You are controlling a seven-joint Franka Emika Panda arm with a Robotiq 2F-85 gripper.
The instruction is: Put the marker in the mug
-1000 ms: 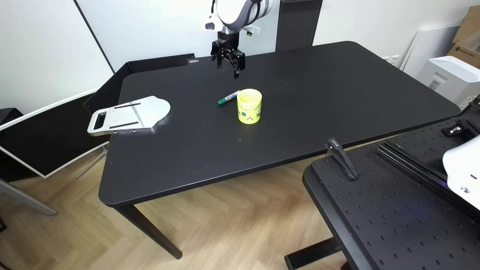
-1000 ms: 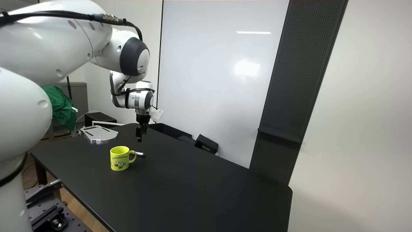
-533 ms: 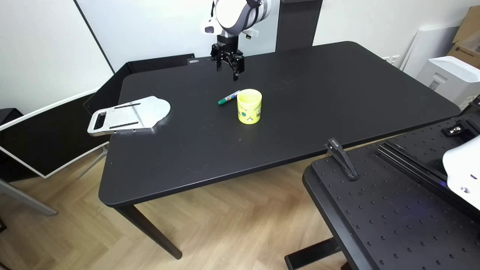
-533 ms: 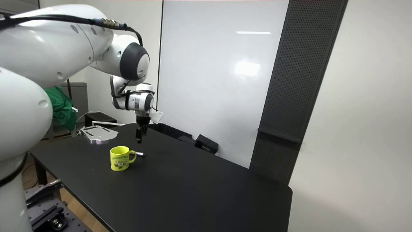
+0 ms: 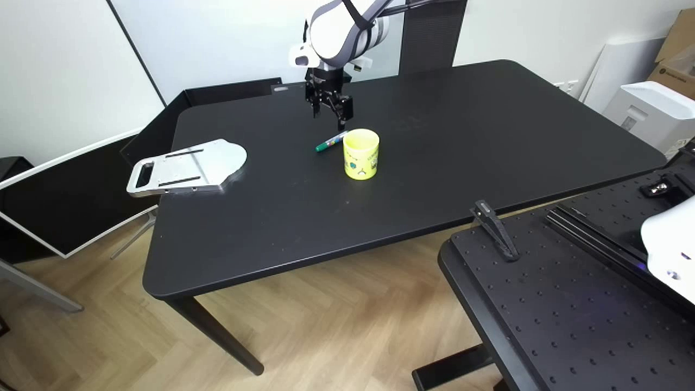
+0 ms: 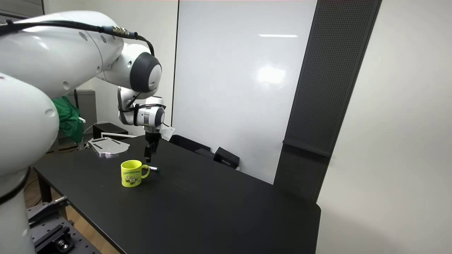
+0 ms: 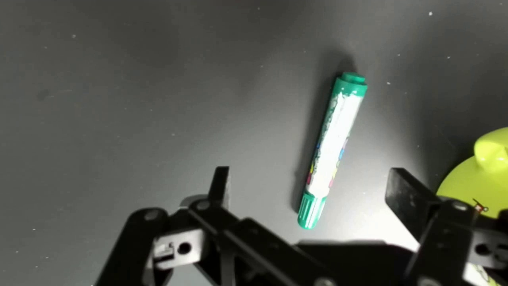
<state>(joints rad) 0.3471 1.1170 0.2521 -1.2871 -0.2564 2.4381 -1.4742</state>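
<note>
The marker has a white body with green ends; it lies on the black table in both exterior views [image 5: 329, 142] [image 6: 153, 168] and in the wrist view [image 7: 331, 139]. The yellow mug stands upright right beside it in both exterior views [image 5: 361, 160] [image 6: 131, 176]; its handle side shows at the right edge of the wrist view [image 7: 464, 182]. My gripper [image 5: 328, 119] is open and empty, pointing down above the table by the marker; it also shows in an exterior view [image 6: 149, 157]. In the wrist view the marker's capped end appears between the spread fingers [image 7: 309, 172]. The mug is just beyond the right finger.
A flat silver-white plate [image 5: 190, 165] lies over the left edge of the black table [image 5: 271, 228]. A perforated bench [image 5: 570, 309] with a clamp adjoins the front right. A whiteboard [image 6: 240, 88] and a black trough [image 5: 233, 92] stand behind the table.
My gripper has come down toward the table and closer to the marker, staying open. The marker, the mug and the plate have not moved.
</note>
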